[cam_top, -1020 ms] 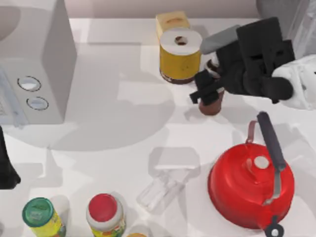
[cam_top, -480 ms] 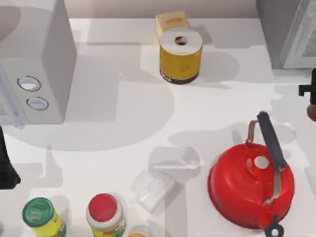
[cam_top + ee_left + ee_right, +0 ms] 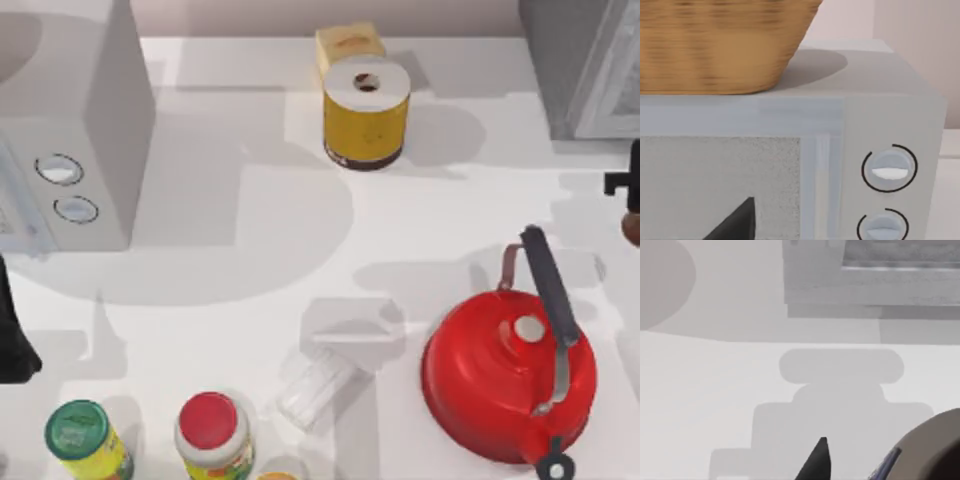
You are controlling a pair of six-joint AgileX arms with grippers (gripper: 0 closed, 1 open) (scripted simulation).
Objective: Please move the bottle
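At the right edge of the top view, the reddish-brown lower part of the bottle [image 3: 632, 228] shows just below the black fingers of my right gripper [image 3: 628, 185], which is shut on it. The right wrist view has the bottle's rounded grey-white label [image 3: 935, 450] close beside one black fingertip [image 3: 819, 456], above the white table. Most of the bottle and of the right arm is cut off by the edge of the top view. My left arm [image 3: 12, 335] is parked at the table's left edge, and one of its fingertips [image 3: 735, 225] faces the microwave.
A red kettle [image 3: 510, 385] stands front right, below the held bottle. A yellow canister [image 3: 366, 110] and a yellow box [image 3: 349, 45] are at the back. The microwave [image 3: 70, 120], with a basket [image 3: 715, 45] on it, is left. A clear bottle [image 3: 315, 385] and green-lidded [image 3: 78, 432] and red-lidded [image 3: 210, 425] jars sit in front.
One second ago my right gripper held the bottle beside the yellow canister. It has carried the bottle to the table's right edge and has stayed there for the last half second.
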